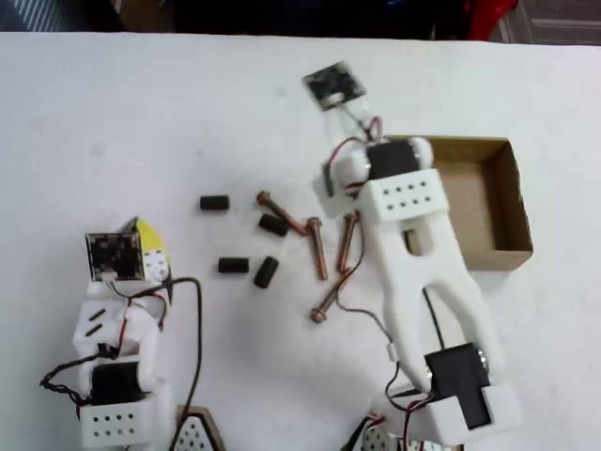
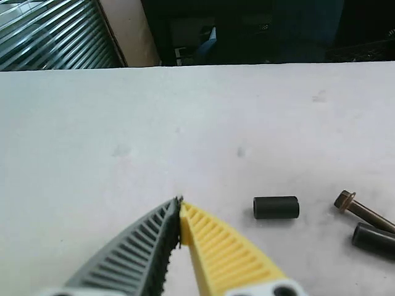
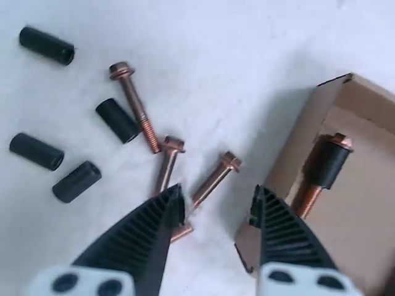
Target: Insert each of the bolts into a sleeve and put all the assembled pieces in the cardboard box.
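Observation:
Several copper bolts [image 1: 316,246] and several black sleeves [image 1: 233,266] lie loose mid-table. The cardboard box [image 1: 518,202] sits to their right. One bolt fitted in a sleeve [image 3: 324,168] lies inside the box [image 3: 287,161]. My right gripper [image 3: 216,206] hangs open over the box's near wall and the nearest bolts [image 3: 213,179], holding nothing. My left gripper [image 2: 179,208] is shut and empty, low over bare table. A sleeve [image 2: 276,207] lies a short way to its side. In the high view its yellow finger [image 1: 146,231] is left of the sleeves.
The right arm [image 1: 413,244] stretches from the front edge across the box's left side, covering part of it. A black cable [image 1: 195,329] loops by the left arm's base. Bare white table extends along the far side and left.

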`<state>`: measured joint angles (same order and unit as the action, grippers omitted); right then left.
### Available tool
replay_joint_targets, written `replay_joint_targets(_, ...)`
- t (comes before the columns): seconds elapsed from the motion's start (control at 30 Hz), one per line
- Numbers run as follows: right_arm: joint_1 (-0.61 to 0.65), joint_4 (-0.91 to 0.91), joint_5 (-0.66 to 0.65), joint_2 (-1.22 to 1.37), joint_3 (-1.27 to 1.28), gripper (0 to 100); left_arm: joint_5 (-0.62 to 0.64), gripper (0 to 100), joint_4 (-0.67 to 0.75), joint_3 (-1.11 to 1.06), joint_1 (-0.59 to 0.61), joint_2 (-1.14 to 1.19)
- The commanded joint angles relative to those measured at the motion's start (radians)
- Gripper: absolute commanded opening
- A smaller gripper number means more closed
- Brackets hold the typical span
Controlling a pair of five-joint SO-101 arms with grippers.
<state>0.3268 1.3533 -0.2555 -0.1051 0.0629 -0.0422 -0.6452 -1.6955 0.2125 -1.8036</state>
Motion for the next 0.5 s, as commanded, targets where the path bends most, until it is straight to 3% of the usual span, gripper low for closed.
replay_joint_targets(0.0,0.096,0.065,-0.008,-0.045,-0.038,15.9,0.005,2,0.008,0.002,0.012,-0.005)
replay_joint_targets(0.23,0.177,0.062,-0.021,-0.044,-0.038,15.9,0.005,2,-0.023,0.002,0.03,-0.005)
replay_joint_targets(0.37,0.214,0.024,-0.16,-0.042,-0.038,15.9,0.005,2,-0.038,0.002,0.047,-0.005)
replay_joint_targets(0.47,0.232,-0.016,-0.176,-0.024,-0.038,15.9,0.005,2,-0.066,0.002,0.05,-0.005)
